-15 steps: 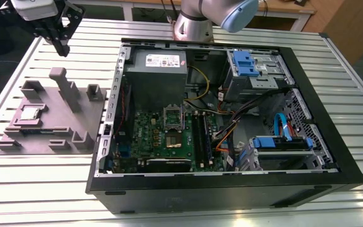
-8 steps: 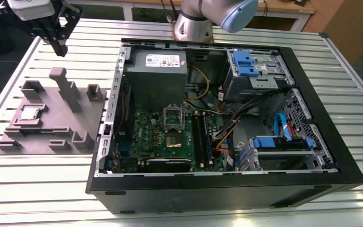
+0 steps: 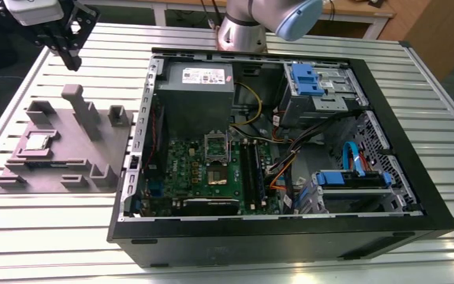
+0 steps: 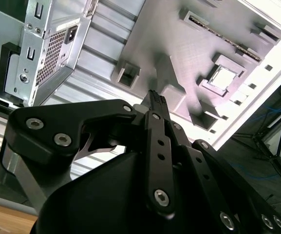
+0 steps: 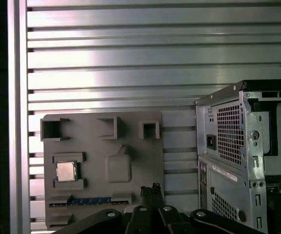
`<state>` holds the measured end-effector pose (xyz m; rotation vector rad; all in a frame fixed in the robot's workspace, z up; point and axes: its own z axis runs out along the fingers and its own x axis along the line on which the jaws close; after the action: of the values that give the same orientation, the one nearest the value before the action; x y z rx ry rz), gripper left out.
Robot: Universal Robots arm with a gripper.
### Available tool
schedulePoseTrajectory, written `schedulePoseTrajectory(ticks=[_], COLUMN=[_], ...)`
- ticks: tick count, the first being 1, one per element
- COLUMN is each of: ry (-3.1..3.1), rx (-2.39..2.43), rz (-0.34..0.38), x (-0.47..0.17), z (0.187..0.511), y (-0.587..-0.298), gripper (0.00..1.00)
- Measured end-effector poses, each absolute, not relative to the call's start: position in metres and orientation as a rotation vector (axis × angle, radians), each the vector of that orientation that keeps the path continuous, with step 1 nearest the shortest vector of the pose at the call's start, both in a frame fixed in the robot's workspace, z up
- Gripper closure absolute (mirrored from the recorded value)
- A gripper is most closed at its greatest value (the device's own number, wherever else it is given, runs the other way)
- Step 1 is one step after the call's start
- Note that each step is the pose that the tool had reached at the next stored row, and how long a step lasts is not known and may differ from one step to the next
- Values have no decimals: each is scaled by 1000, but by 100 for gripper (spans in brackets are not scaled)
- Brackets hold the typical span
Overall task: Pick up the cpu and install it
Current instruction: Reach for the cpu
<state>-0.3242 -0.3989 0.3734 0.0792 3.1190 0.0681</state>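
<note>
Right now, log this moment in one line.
gripper: shut, empty, in air | cpu: in grey tray pocket, untouched | install: not done

Hovers raised at the exterior view's left, with gripper pointing down, fingers pressed together, arm behind.

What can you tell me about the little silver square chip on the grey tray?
The cpu is a small flat square with a silvery metal top and a thin tan rim. It lies flat, top up, in a square recess of the grey holder plate, beside the open computer case. Only the holder touches it; the claw hangs apart.
</note>
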Motion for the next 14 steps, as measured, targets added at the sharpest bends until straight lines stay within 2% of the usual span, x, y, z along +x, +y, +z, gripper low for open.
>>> schedulePoseTrajectory(ticks=[14], ry=[3119], rx=[79], rz=[68], x=[-330], z=[373], y=[-399], gripper=[90])
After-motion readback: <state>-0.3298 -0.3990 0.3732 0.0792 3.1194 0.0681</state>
